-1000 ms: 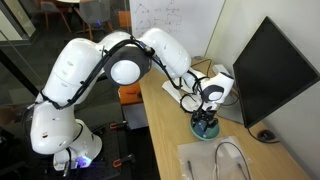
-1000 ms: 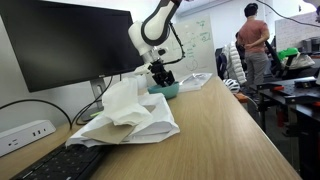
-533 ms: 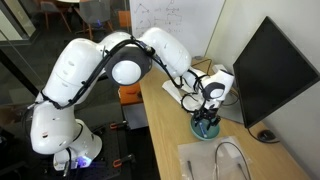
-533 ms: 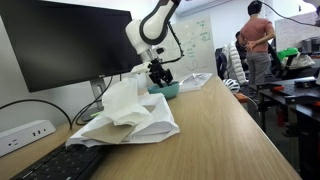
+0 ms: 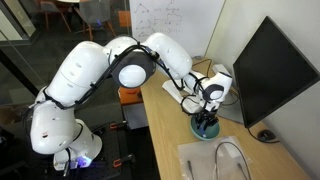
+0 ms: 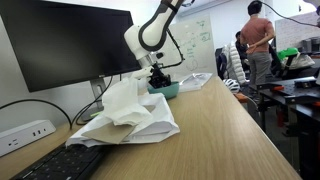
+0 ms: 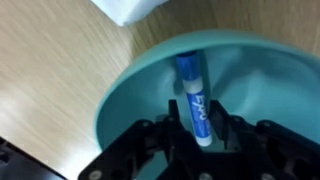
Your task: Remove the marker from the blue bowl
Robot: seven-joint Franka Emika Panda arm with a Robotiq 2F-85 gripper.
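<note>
Wrist view: blue marker point(image 7: 193, 95) lying inside turquoise bowl point(image 7: 128, 95), white lettering seems to read "EXPO". Gripper point(image 7: 200, 140) fingers flank marker's near end; grip unclear. Bowl on wooden desk point(image 7: 50, 70), beside monitor point(image 5: 275, 65).

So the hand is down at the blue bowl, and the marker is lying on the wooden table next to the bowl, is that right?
Not quite. The hand is down at the blue bowl, but the marker is not on the wooden table next to it. It lies inside the bowl, right at the hand. The wrist view shows this plainly.
</note>
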